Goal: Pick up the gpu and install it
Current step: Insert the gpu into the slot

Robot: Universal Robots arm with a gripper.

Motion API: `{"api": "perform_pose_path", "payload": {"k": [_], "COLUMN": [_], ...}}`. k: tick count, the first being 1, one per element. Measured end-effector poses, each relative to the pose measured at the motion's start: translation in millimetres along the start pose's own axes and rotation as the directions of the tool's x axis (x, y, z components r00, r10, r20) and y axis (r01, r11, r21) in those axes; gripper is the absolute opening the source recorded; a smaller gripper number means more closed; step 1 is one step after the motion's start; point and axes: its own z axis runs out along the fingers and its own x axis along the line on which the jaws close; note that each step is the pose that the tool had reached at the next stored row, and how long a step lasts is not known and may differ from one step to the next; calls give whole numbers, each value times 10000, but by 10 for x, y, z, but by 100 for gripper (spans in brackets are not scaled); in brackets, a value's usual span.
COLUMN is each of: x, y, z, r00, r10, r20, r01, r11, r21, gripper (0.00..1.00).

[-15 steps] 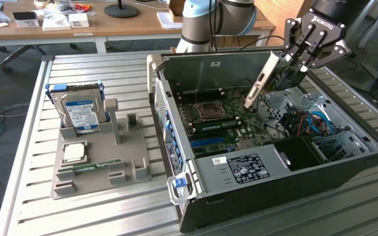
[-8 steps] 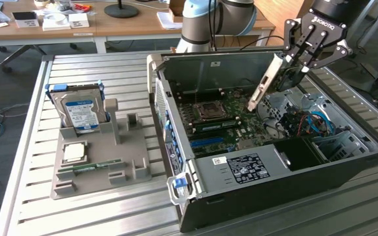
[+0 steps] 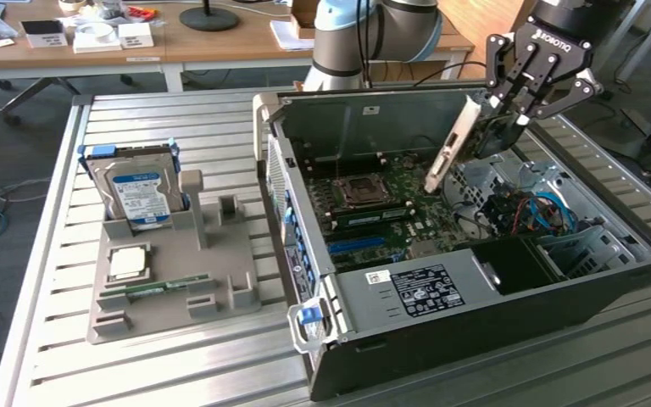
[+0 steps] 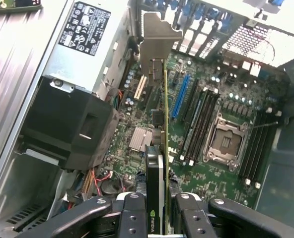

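My gripper (image 3: 507,110) hangs over the open computer case (image 3: 597,292), shut on the gpu (image 3: 453,151). The card is held on edge, its metal end bracket pointing down toward the motherboard (image 3: 388,212) and its black cooler (image 3: 493,136) between the fingers. In the wrist view the gpu (image 4: 165,124) is edge-on, a thin green board running from my gripper (image 4: 159,210) to the silver bracket (image 4: 154,44). It floats above the board, beside the blue slot (image 4: 181,96). The black fingers (image 4: 133,213) press on both faces of the card.
A grey holder (image 3: 173,297) on the slatted table at the exterior view's left carries a blue-labelled hard drive (image 3: 139,191), a processor (image 3: 130,263) and a RAM stick (image 3: 156,288). Inside the case sit the power supply (image 3: 422,288), the processor socket (image 3: 365,191) and cables (image 3: 541,212).
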Motion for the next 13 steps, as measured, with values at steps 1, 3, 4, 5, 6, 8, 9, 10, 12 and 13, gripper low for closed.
{"api": "perform_pose_path", "payload": {"k": [1,3,4,5,6,8,9,10,12,13], "x": [-1,-5,-7,-8,-9,-10,-11,-12,-16,-18], "y": [-1,-2,-2,-3,-3,-4,-5,-6,-6,-4], "z": [2,8,10,13,15,20,22,24,28,29], "r00": [9999,9994,9989,9983,9978,9966,9960,9954,9942,9938], "r10": [113,353,467,575,666,815,885,950,1067,1107], "r20": [13,44,59,71,79,94,102,110,125,142], "r01": [-113,-353,-468,-576,-667,-816,-887,-953,-1071,-1112], "r11": [9999,9994,9989,9983,9977,9965,9959,9952,9937,9930], "r21": [16,41,54,75,98,155,191,230,337,408], "gripper": [27,27,27,27,27,27,27,27,27,27]}}
